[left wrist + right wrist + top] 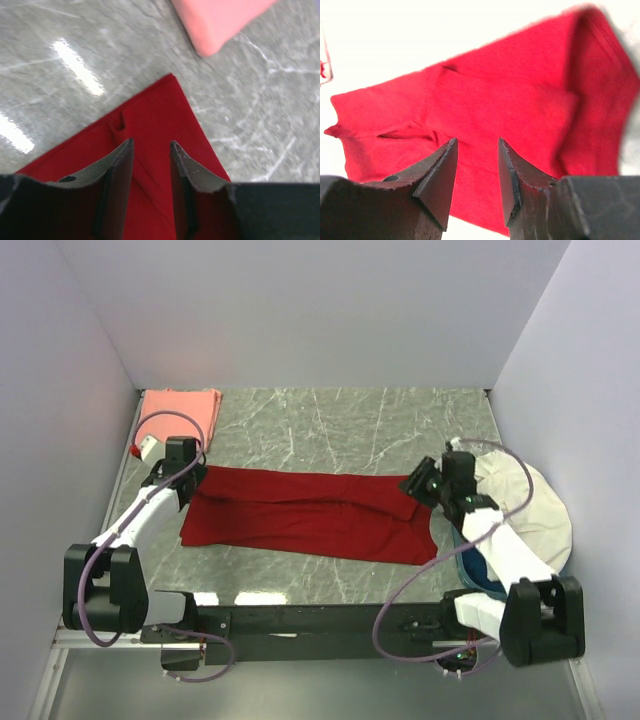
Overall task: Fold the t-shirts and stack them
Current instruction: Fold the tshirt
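Note:
The deep red t-shirt (pixel 310 512) lies in a long folded band across the middle of the table. The salmon-pink t-shirt (pixel 180 412) sits folded at the back left corner. My left gripper (pixel 192 468) hovers over the red shirt's left end, and in its wrist view the left gripper (pixel 151 146) stands open above the shirt's corner (pixel 150 112), with the pink shirt (pixel 220 20) beyond. My right gripper (pixel 420 486) is over the red shirt's right end. In its wrist view the right gripper (pixel 477 142) stands open over the red cloth (pixel 485 85), holding nothing.
A white rounded cloth bundle (pixel 530 505) lies at the right edge beside the right arm, with something blue (pixel 482 570) under it. White walls close in the table at the left, back and right. Marbled grey table surface (pixel 340 425) shows behind the red shirt.

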`<state>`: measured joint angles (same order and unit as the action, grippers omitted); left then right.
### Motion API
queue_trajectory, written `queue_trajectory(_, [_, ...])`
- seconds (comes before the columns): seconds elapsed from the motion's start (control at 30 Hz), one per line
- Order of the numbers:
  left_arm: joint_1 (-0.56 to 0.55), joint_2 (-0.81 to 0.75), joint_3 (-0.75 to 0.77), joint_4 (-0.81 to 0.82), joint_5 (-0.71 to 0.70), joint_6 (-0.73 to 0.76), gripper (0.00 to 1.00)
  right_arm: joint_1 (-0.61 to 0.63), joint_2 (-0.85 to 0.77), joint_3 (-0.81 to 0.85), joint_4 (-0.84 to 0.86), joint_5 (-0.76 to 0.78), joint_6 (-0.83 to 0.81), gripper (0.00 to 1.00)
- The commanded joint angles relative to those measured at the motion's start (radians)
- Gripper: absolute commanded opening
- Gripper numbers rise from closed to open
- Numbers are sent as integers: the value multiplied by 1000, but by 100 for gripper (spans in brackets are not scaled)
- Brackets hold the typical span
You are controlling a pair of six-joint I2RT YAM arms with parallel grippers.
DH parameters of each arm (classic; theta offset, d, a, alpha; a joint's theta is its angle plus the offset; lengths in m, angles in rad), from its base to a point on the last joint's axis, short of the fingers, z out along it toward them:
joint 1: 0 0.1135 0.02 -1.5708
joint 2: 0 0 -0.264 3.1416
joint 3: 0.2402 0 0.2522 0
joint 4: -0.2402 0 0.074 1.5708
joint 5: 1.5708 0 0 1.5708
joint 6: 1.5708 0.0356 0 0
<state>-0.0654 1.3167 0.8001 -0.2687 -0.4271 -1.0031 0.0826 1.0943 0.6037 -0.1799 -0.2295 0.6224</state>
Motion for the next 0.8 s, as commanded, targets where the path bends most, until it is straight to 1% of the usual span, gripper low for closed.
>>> queue_trajectory(0.0, [-17, -27, 24, 43, 63, 37, 40, 81, 100, 129, -10, 103, -39, 45])
queue_trajectory(0.03, [-20, -21, 24, 52, 71, 34, 40, 97, 172, 196, -30, 119, -43, 45])
queue_trajectory(0.1, [-27, -7, 27, 68, 106, 32, 38, 156, 246, 289, -44, 172, -53, 45])
queue_trajectory(0.13, [-27, 12, 27, 71, 114, 29, 38, 173, 315, 318, -56, 183, -55, 45])
queue_trajectory(0.2, [-28, 36, 33, 77, 119, 20, 37, 195, 384, 376, -69, 190, -59, 45])
queue_trajectory(0.3, [-27, 108, 47, 82, 116, 18, 37, 261, 516, 496, -107, 228, -69, 45])
queue_trajectory(0.33, [-21, 122, 45, 91, 122, 17, 37, 272, 538, 514, -113, 267, -70, 45])
queue_trajectory(0.47, [19, 180, 34, 117, 159, 15, 36, 316, 619, 594, -150, 340, -75, 46])
queue_trajectory(0.6, [44, 193, 14, 129, 162, 21, 34, 350, 691, 654, -170, 370, -87, 46])
queue_trajectory(0.77, [55, 196, 1, 131, 156, 29, 33, 387, 743, 686, -193, 403, -87, 46])
